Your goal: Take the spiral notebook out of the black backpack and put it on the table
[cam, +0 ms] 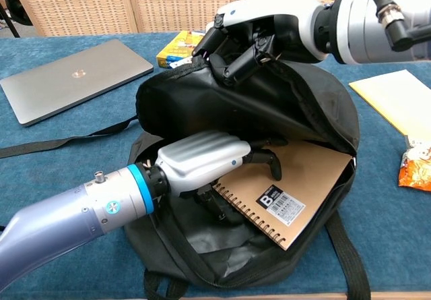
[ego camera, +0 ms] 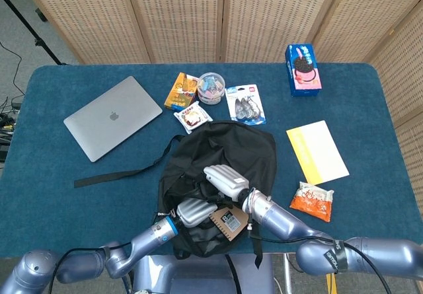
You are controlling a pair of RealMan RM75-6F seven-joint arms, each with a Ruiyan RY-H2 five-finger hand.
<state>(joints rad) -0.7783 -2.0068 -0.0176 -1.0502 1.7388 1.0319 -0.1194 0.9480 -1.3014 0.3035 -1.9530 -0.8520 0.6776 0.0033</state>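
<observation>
A closed grey laptop (ego camera: 112, 117) lies on the blue worktop (ego camera: 53, 175), and the other things are placed from it. To its right sits a small orange and yellow box (ego camera: 181, 90), with a round clear tub (ego camera: 211, 86) just beyond and a small snack packet (ego camera: 193, 115) below the box. Further right lies a blister pack (ego camera: 245, 104), then a blue biscuit box (ego camera: 302, 69) near the far edge. Well to the right lie a yellow paper pad (ego camera: 316, 151) and an orange snack bag (ego camera: 312, 201).
</observation>
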